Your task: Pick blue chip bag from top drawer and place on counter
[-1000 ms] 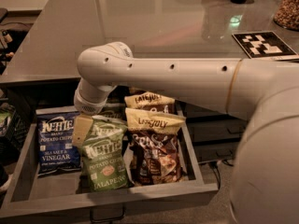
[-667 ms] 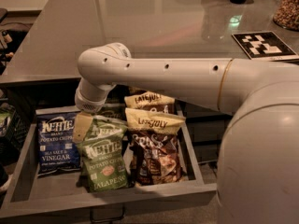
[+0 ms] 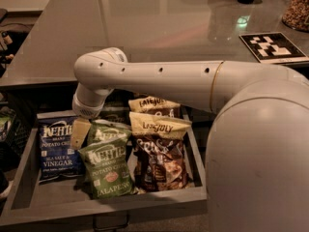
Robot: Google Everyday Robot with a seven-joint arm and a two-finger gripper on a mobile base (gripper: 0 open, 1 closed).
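The blue chip bag (image 3: 57, 149), navy with white Sea Salt and Vinegar lettering, leans upright at the left of the open top drawer (image 3: 111, 208). My arm reaches in from the right and bends down into the drawer. My gripper (image 3: 80, 132) hangs low between the blue bag's right edge and the green bags, close to the blue bag's upper right corner. The glossy grey counter (image 3: 145, 28) stretches behind and above the drawer.
Two green jalapeno bags (image 3: 108, 170) lie in the drawer's middle and two brown Late July bags (image 3: 159, 153) at its right. A black-and-white tag (image 3: 273, 47) and a bowl (image 3: 297, 8) sit at the counter's far right. My arm's body fills the right foreground.
The arm's elbow and the gripper have shifted slightly left, nearer the blue bag. The bags have not moved.
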